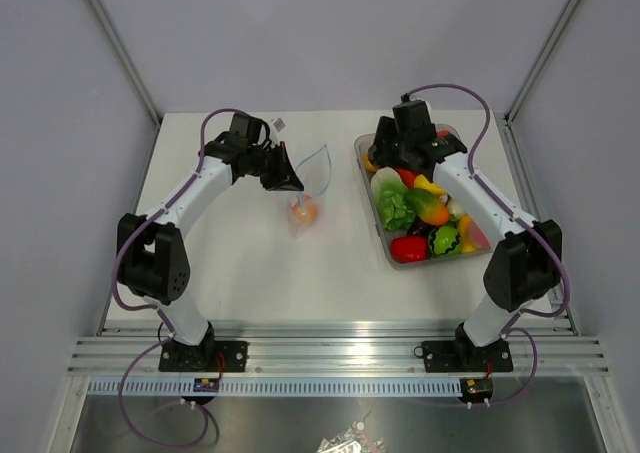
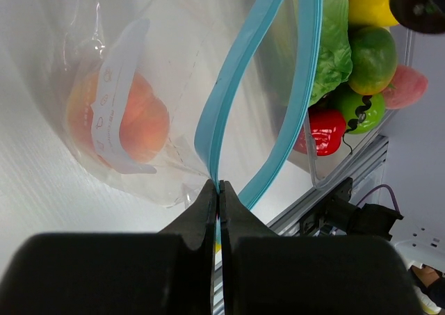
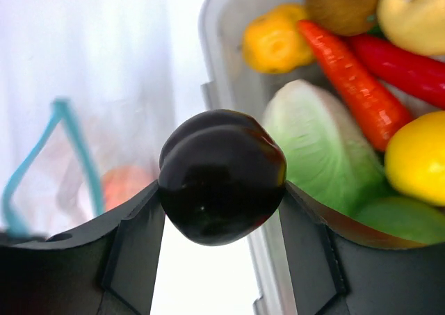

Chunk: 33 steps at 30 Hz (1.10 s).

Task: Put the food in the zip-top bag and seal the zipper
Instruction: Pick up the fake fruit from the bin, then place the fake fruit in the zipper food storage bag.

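The clear zip-top bag [image 1: 312,178] hangs open left of the tray, and my left gripper [image 1: 283,173] is shut on its light blue zipper [image 2: 236,85], fingertips pinching the strip [image 2: 218,186]. A pink-orange peach [image 2: 139,117] lies in the bag's bottom [image 1: 304,210]. My right gripper [image 3: 221,190] is shut on a dark, glossy round fruit [image 3: 221,186], held over the tray's left rim. From the right wrist view, the bag's mouth [image 3: 76,148] is to the left, with the peach [image 3: 125,183] behind the plastic. In the top view the right gripper [image 1: 385,145] hovers at the tray's far-left corner.
A rigid clear tray [image 1: 372,205] on the right holds several toy foods: green lettuce [image 3: 313,141], a long red-orange pepper [image 3: 348,71], yellow and red fruits [image 1: 408,248]. The table's white surface [image 1: 260,273] lies in front of the bag. Grey walls enclose the table.
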### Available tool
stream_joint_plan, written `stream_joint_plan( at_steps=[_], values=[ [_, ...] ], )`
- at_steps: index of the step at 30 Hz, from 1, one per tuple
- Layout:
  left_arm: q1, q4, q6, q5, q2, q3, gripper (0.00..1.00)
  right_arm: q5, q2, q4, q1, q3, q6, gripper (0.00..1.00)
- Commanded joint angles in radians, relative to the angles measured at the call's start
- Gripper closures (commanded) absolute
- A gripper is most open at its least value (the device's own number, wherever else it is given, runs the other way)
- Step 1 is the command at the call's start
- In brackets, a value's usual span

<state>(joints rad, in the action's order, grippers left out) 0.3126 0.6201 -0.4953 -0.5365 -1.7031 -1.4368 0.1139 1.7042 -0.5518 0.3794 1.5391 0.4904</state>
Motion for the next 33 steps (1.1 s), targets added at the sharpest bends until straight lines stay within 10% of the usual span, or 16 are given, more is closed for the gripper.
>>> stream_joint_plan(
  at_steps=[1,25,29,33],
  values=[
    [0.003,-0.043,0.001,0.009,-0.012,-0.011,1.0,0.05,-0.087,-0.01,0.097,-0.025,-0.016,0.47],
    [0.003,-0.016,0.012,0.01,0.013,-0.011,1.0,-0.068,0.147,-0.028,0.319,0.268,-0.015,0.41],
    [0.003,-0.014,0.014,0.01,0.016,-0.013,1.0,-0.053,0.17,-0.053,0.317,0.289,-0.021,0.11],
    [0.003,-0.019,0.012,0.006,0.019,-0.01,1.0,-0.034,0.158,-0.056,0.319,0.296,-0.026,0.04]
  ],
)
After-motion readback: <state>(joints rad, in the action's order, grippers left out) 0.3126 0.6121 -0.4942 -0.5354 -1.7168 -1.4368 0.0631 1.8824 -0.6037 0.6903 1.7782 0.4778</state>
